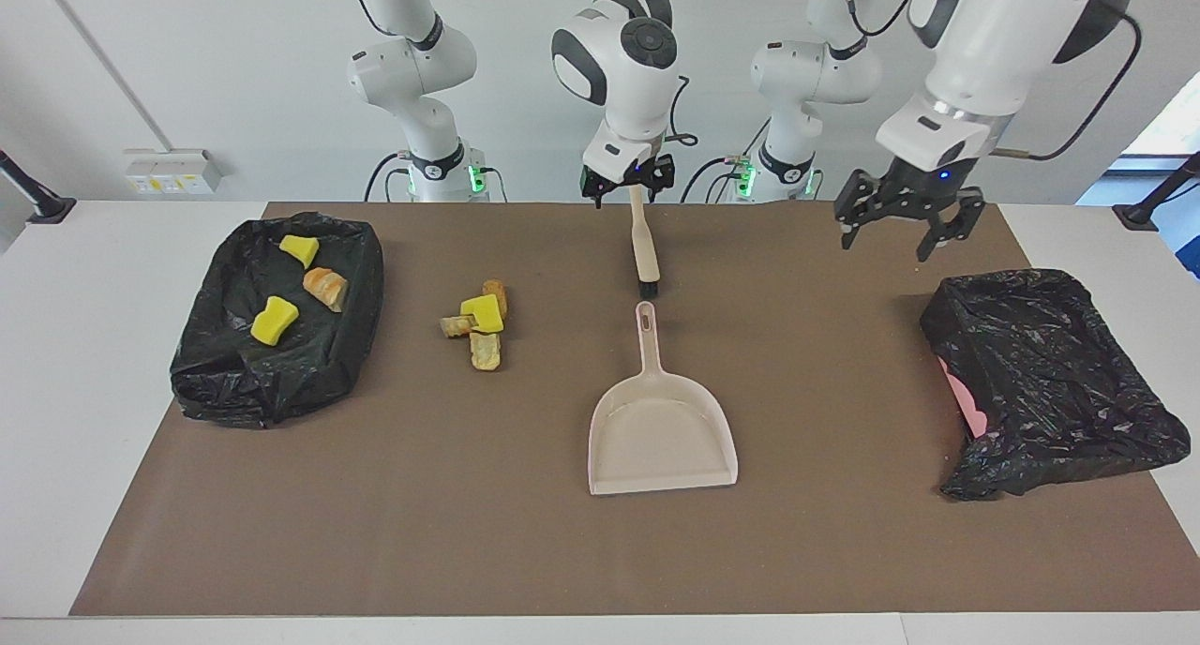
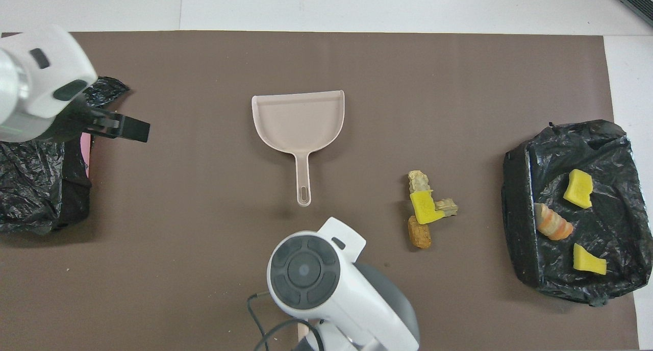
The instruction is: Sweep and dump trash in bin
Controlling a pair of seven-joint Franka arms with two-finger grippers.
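Lined bin (image 1: 225, 382): far left of the facing view, about mid height, at the right arm's end of the table. It's got a black bag over it and sits on the brown mat (image 1: 375, 532).
Trash in the bin (image 1: 274, 320): three chunks are in there already. Two are yellow spongey ones, with a bready one between them.
Loose trash (image 1: 478, 324): left of centre in the frame. Four chunks are bunched up and touching on the mat, one yellow and three tan crusty ones. The pile sits between the lined bin and the dustpan's handle, clear of both.
Right gripper (image 1: 630, 184): top centre, up in the air over the brush's handle. Fingers are spread wide with nothing in them.
Brush (image 1: 643, 247): lying on the mat right under that gripper in the frame. The pale handle points down toward the dustpan and its dark end is just short of the dustpan's handle tip.
Dustpan (image 1: 661, 434): centre, a bit lower, flat on the mat. The handle points up the frame and the mouth faces the bottom edge.
Left gripper (image 1: 897, 225): upper right, up in the air over the mat by the second bin. Fingers are wide apart, holding nothing.
Second bin (image 1: 1050, 373): far right, also black-bagged, with a bit of pink peeking out at its side.
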